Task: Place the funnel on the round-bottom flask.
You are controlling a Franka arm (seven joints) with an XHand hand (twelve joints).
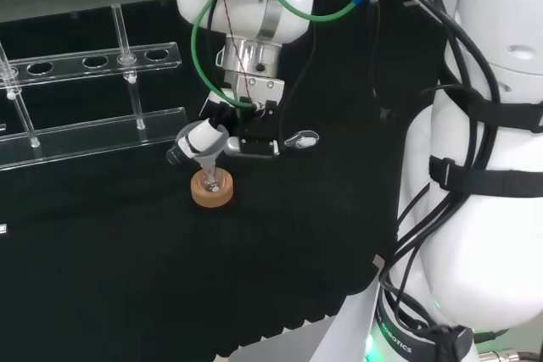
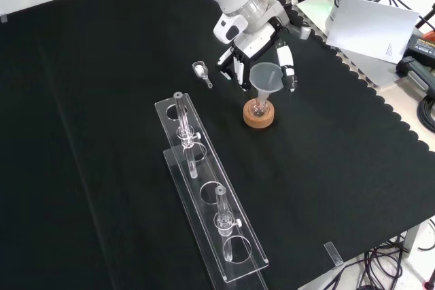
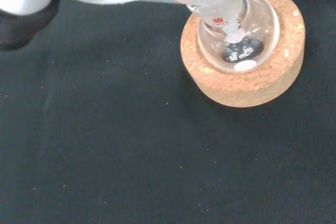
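- Black cloth [image 2: 102,100] covers the bench under all the ware.
- The funnel [image 2: 265,77] sits with its stem down in the neck of the round-bottom flask [image 3: 239,30], which rests on a cork ring [image 2: 259,117].
- It looks light, stiff, slick and not easily broken; the cone's rim seems the best place to hold it.
- The hand [image 2: 253,45] flanks the cone, fingers fairly straight; I cannot tell whether they touch it.
- A clear rack [image 2: 211,202] stands nearby.
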